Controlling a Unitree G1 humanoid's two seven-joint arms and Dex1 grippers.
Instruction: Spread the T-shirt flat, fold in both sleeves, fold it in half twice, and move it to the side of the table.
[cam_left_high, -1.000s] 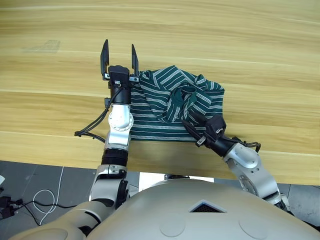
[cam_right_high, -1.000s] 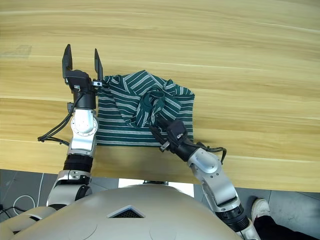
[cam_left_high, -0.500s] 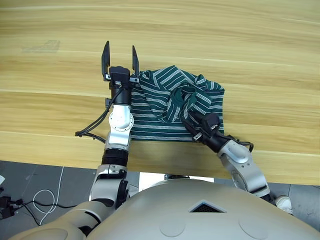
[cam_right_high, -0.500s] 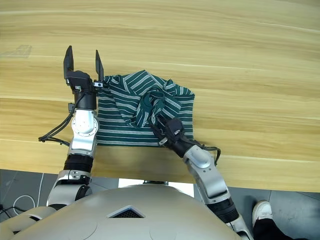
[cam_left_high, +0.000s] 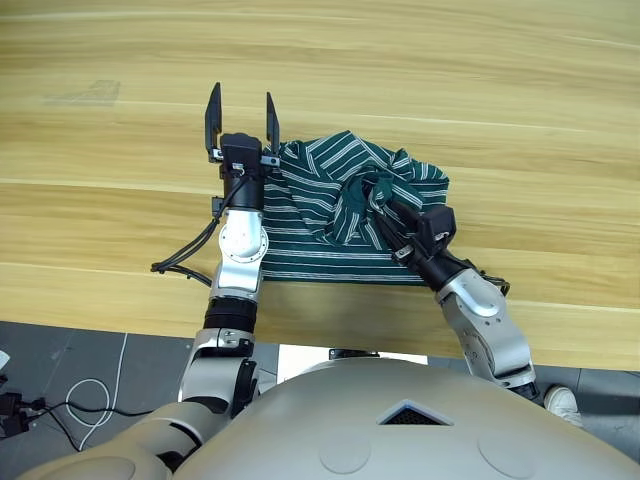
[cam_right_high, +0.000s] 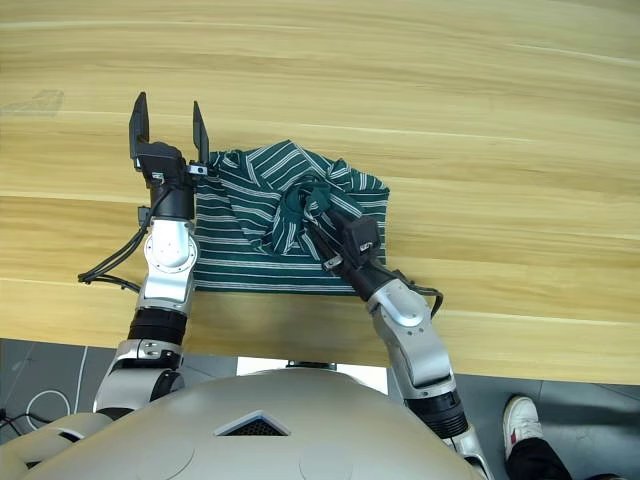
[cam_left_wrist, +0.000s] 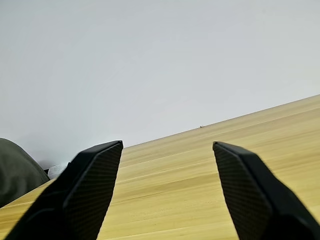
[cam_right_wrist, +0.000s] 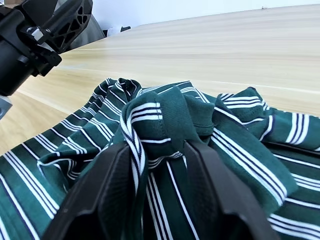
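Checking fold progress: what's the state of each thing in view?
T-shirt: not flat, bunched up in the middle, no clean folds.
Left gripper: open, empty, at the shirt's far left corner.
Right gripper: pushed into the bunched middle; grip unclear.

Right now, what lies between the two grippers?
Only rumpled striped T-shirt: the left gripper sits by its far left corner, the right gripper at the bunched middle. The head views show it.
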